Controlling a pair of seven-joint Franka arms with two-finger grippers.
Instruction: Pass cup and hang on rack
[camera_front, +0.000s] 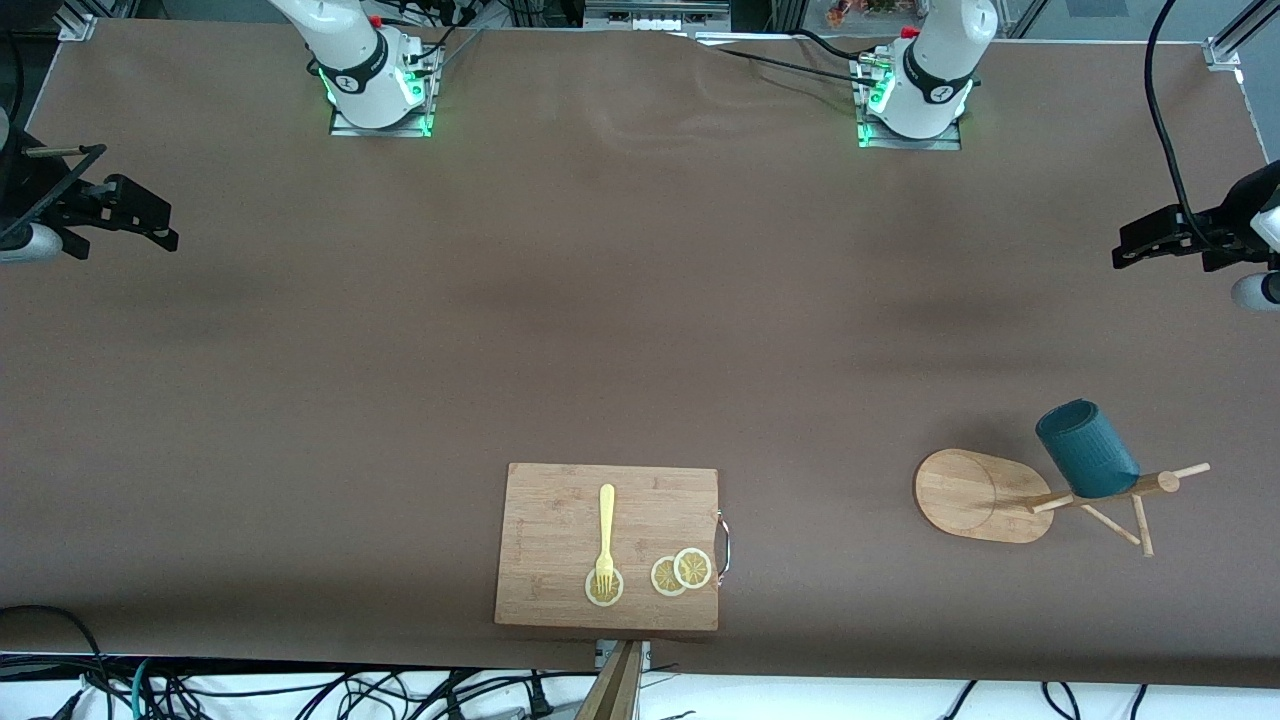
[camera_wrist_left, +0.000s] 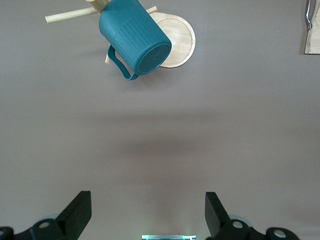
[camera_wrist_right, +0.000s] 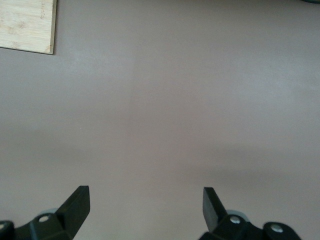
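Ribbed dark teal cup (camera_front: 1087, 450) hung on a peg of the light bamboo rack (camera_front: 985, 495), toward the left arm's end of the brown table (camera_front: 600, 330). Left gripper (camera_wrist_left: 148, 212) waited above bare table, fingers spread, empty. Right gripper (camera_wrist_right: 146, 207) likewise. Bamboo cutting board (camera_front: 560, 520) carried a yellow fork (camera_front: 606, 535) and lemon slices (camera_front: 682, 572).

Ribbed matt cup (camera_front: 1086, 449), bamboo rack (camera_front: 985, 495)

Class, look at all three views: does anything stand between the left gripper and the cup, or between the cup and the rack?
Nothing visible does. The left gripper hangs open over bare table at its own end, and the right gripper waits open. The cup already hangs on the rack.
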